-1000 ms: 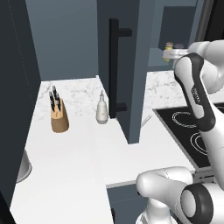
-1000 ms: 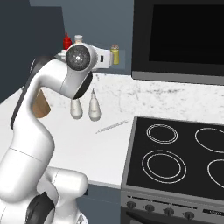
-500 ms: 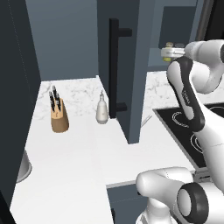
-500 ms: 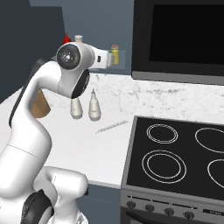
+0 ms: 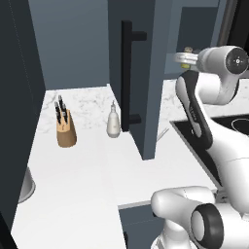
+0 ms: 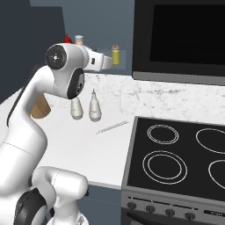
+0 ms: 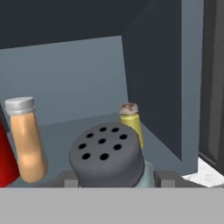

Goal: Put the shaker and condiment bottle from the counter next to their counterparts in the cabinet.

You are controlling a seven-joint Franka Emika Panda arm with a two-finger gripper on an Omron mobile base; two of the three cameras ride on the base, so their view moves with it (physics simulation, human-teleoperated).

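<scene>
Shaker (image 7: 109, 155) sits clamped in your gripper (image 7: 114, 178), raised at the open cabinet (image 5: 146, 73), just before its yellow jar (image 7: 131, 122) on the grey shelf; beside the cabinet door, marble counter (image 5: 82, 180) carries a knife block (image 5: 65, 129).

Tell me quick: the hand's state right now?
Hand: closed on the small pale blue-green glass shaker with dark grey perforated cap.

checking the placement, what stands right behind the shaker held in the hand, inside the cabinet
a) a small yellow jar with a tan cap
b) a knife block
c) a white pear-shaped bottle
a: the hand view shows the yellow jar on the cabinet shelf just behind the shaker.
</scene>
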